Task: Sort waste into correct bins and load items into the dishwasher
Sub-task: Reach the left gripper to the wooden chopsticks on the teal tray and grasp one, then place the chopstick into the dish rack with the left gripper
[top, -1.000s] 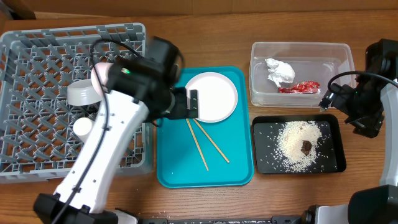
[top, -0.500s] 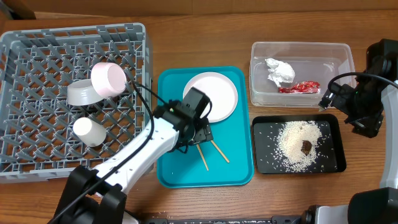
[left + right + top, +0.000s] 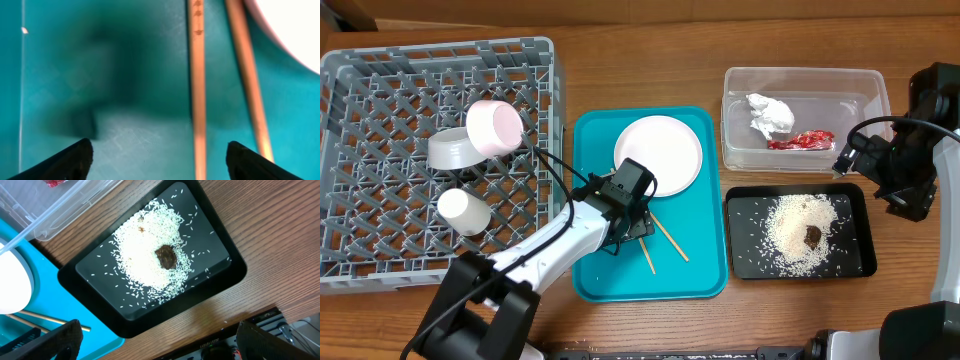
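Observation:
My left gripper (image 3: 632, 226) is open, low over the teal tray (image 3: 592, 272), with its fingers straddling one thin wooden chopstick (image 3: 665, 238). In the left wrist view one chopstick (image 3: 198, 90) runs between the open fingers (image 3: 159, 161), the other (image 3: 248, 80) lies by the right finger, and the plate (image 3: 295, 25) is at top right. The plate (image 3: 665, 150) lies on the teal tray. The dish rack (image 3: 380, 210) holds the pink bowl (image 3: 495, 127), grey bowl (image 3: 448, 150) and white cup (image 3: 463, 210). My right gripper (image 3: 895, 190) is open and empty (image 3: 160, 345) beside the black tray (image 3: 220, 280).
The clear tub (image 3: 805, 78) holds the paper wad (image 3: 770, 113) and red wrapper (image 3: 802, 140). The black tray (image 3: 860, 265) holds rice (image 3: 795, 235) and the brown lump (image 3: 813, 236). The right arm stands at the table's right edge.
My left arm has swung from beside the rack and plate down onto the teal tray over the chopsticks. The right arm has not moved.

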You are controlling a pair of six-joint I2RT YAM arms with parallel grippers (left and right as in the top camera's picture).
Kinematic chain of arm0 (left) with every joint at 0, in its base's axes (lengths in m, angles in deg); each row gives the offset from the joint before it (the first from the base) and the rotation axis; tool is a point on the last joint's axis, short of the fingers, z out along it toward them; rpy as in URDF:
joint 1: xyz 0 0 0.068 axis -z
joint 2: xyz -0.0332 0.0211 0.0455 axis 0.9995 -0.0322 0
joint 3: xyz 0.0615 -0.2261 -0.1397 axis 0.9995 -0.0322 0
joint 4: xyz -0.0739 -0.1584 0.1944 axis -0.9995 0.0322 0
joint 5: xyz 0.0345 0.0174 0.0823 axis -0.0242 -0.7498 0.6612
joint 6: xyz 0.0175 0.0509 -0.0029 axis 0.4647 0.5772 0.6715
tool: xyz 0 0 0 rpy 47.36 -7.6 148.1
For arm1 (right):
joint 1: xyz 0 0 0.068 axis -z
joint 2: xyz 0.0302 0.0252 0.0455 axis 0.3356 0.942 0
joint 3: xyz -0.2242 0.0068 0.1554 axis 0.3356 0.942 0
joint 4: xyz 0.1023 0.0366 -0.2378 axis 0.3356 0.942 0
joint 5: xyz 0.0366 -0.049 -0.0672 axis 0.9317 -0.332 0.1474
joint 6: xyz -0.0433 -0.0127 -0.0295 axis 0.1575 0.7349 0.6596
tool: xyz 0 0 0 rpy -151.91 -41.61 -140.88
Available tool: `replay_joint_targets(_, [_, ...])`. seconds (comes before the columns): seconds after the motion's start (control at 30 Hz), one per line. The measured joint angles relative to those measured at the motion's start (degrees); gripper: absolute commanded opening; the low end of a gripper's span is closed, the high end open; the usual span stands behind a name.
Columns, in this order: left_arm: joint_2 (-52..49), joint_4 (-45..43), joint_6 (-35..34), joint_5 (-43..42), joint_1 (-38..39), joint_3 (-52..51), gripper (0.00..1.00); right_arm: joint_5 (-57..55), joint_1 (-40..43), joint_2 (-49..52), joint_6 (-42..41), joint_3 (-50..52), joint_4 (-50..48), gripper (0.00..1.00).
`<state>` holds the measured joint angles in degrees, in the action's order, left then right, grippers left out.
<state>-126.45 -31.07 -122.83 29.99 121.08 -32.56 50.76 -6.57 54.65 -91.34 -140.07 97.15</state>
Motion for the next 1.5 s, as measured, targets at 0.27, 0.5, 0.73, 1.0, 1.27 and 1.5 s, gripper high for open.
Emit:
replay_joint_targets(0.27, [-0.5,0.9,0.0,1.6,0.0,0.0,0.82,0.0,0.0,0.0,0.0,0.0,0.1,1.0])
replay_joint_targets(0.5, [-0.5,2.8,0.3,6.0,0.0,0.0,0.74,0.2,0.0,0.0,0.0,0.0,0.1,1.0])
replay_joint_targets(0.73, [-0.9,2.7,1.3,6.3,0.5,0.0,0.52,0.2,0.0,0.0,0.0,0.0,0.1,1.0])
replay_joint_targets(1.0, [-2.7,2.1,1.6,6.5,1.5,0.6,0.06,0.2,0.0,0.0,0.0,0.0,0.1,1.0])
replay_joint_targets(1.27, [-3.9,17.2,3.3,8.0,-2.7,8.9,0.04,0.2,0.0,0.0,0.0,0.0,0.2,1.0])
replay_joint_targets(1.5, [6.2,28.4,15.2,9.2,-12.3,24.5,0.04,0.2,0.0,0.0,0.0,0.0,0.2,1.0])
